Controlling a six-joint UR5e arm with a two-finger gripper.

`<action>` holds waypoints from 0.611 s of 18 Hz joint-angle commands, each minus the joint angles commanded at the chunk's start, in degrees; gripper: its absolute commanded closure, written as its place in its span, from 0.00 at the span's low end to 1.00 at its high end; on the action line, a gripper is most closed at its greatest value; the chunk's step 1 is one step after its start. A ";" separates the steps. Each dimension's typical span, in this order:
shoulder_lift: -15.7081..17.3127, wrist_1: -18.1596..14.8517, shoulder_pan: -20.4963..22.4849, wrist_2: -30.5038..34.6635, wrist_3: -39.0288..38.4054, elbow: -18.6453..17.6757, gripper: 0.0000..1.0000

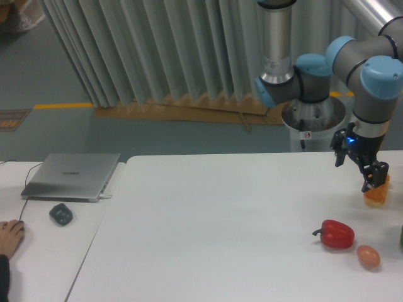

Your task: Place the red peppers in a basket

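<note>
The red pepper lies on its side on the white table near the right front, its dark stem pointing left. My gripper hangs above and behind it at the far right, apart from the pepper. Its black fingers stand spread, so it is open with nothing between them. One fingertip sits just in front of a lumpy orange thing. No basket is in view.
A small pinkish-orange egg-shaped thing lies right of the pepper. A dark green sliver shows at the right edge. On the left table are a closed laptop, a dark mouse and a person's hand.
</note>
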 joint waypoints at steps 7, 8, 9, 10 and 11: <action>0.00 0.00 0.00 0.47 0.00 0.00 0.00; 0.00 0.00 0.00 0.47 0.00 0.00 0.00; 0.09 0.00 0.00 0.47 0.00 0.00 0.00; 0.09 0.00 0.08 0.47 0.00 0.00 0.00; 0.09 0.00 0.00 0.47 0.00 0.00 0.00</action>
